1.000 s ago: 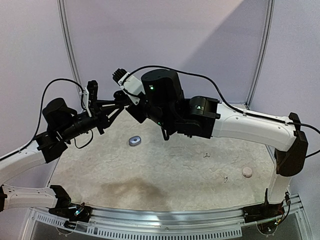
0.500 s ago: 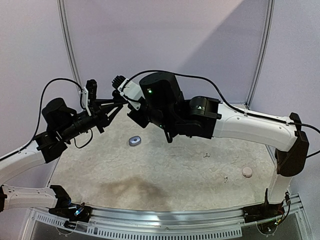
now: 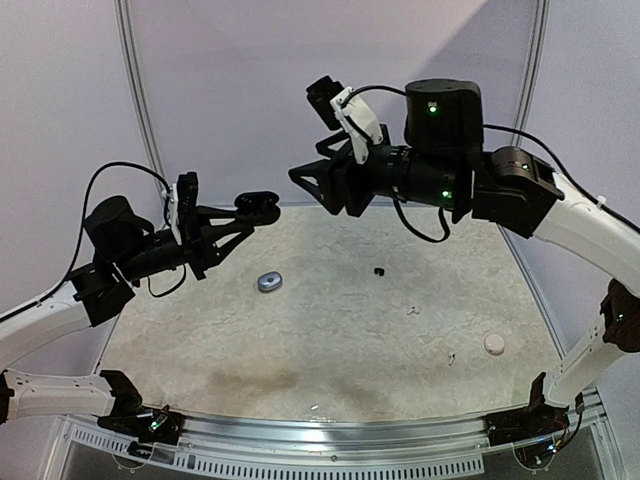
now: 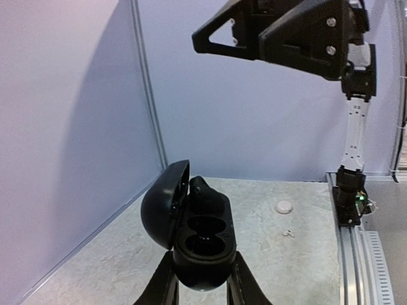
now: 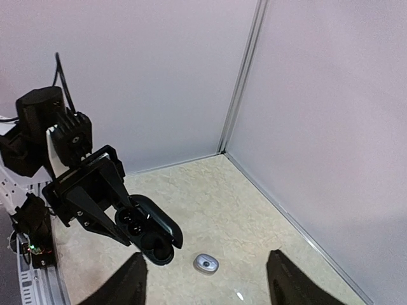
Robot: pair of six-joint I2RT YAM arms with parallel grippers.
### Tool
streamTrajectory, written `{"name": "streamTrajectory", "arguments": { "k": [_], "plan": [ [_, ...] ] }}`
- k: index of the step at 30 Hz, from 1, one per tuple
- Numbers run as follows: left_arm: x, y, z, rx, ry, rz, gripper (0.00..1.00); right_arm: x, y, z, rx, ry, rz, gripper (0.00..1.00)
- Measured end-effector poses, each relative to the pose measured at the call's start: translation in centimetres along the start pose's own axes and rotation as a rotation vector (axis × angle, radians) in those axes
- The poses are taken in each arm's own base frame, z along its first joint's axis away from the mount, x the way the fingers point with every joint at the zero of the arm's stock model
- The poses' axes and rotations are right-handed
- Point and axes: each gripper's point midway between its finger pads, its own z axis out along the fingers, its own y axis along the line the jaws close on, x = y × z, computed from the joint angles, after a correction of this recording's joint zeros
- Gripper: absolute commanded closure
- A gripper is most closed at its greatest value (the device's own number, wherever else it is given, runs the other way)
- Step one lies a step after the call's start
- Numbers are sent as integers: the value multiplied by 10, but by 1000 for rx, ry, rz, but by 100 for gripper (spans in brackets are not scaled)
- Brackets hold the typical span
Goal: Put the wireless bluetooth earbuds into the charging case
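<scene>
My left gripper is shut on the base of a black charging case, held up above the table with its lid swung open. Two wells show dark and hollow; a black lump, maybe an earbud, rests at the case's far end. The top view shows this case at my left gripper. My right gripper hangs open and empty, high and to the right of the case. A tiny black earbud lies on the table. White earbuds lie further right.
A shut silvery case lies on the table below the held case, also under my right gripper. A pale round case sits at the right, near a white earbud. Lilac walls close in the back and sides.
My right gripper has opened and pulled up and to the right, away from the black case. A small black earbud now shows on the table. The left arm has hardly moved.
</scene>
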Motion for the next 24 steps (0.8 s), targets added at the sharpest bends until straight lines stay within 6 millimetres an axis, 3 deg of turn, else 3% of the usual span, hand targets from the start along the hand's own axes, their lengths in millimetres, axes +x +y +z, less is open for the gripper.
{"name": "streamTrajectory", "arguments": {
  "k": [4, 6, 15, 24],
  "plan": [
    [1, -20, 0, 121, -3, -5, 100, -1, 9, -12, -72, 9, 26, 12],
    [3, -28, 1, 174, 1, -10, 100, 7, 15, -10, -102, 37, 29, 10],
    [-1, -52, 0, 336, 3, -34, 100, 55, 49, 16, -242, 179, 10, 24],
    [1, -62, -2, 384, 12, -46, 100, 53, 60, 15, -306, 172, 34, 25]
  ]
}}
